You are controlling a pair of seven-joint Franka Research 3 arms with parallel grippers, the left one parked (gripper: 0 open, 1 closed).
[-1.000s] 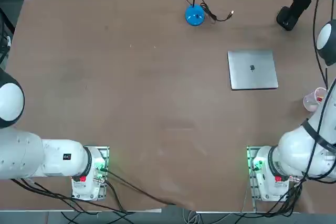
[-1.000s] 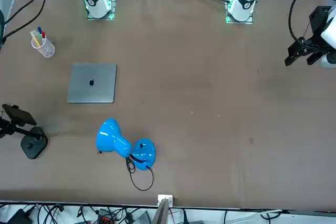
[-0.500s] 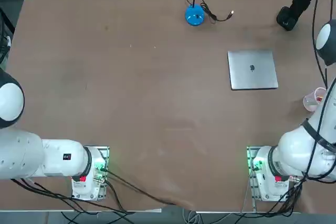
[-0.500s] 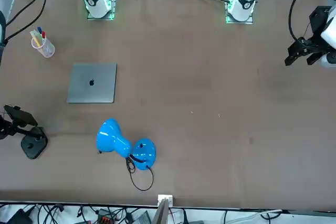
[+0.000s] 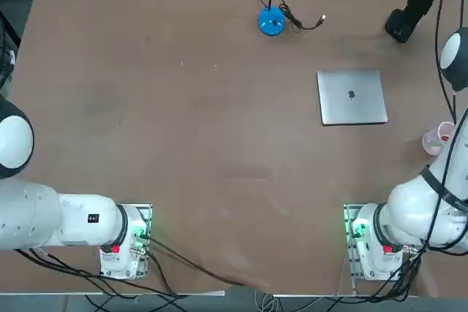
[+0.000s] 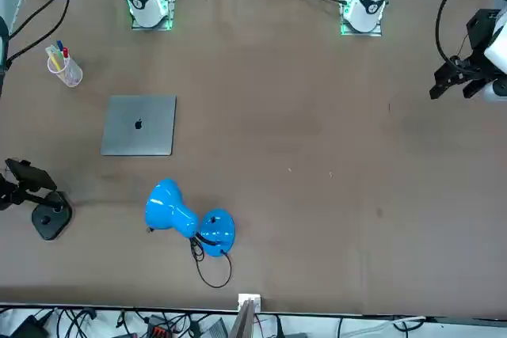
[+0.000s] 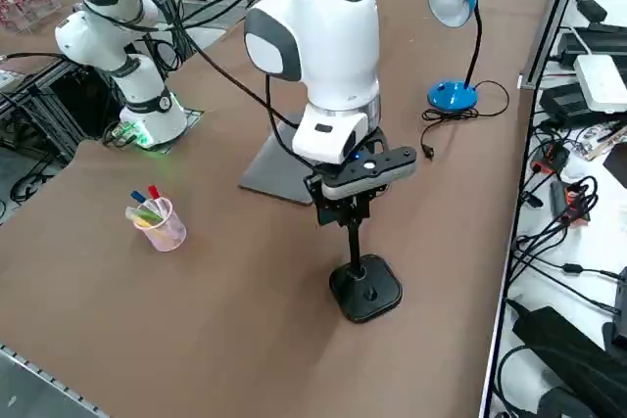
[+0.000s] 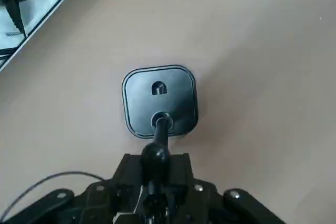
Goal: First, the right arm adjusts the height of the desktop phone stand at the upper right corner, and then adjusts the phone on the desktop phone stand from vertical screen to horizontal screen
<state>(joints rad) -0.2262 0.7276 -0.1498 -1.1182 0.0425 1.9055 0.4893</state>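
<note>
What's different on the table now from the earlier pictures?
Only a teeny bit: the right gripper and the top of the black phone stand look slightly lower in the front view. The jaws still hold the stand. Its base, the laptop, the blue lamp and the pen cup stayed put.

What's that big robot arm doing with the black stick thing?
The robot's right gripper is down at the pole of the black stand, with its fingers around it, up above the base. The stand's base sits flat on the table. A laptop and a cup of pens are on the table too.
</note>
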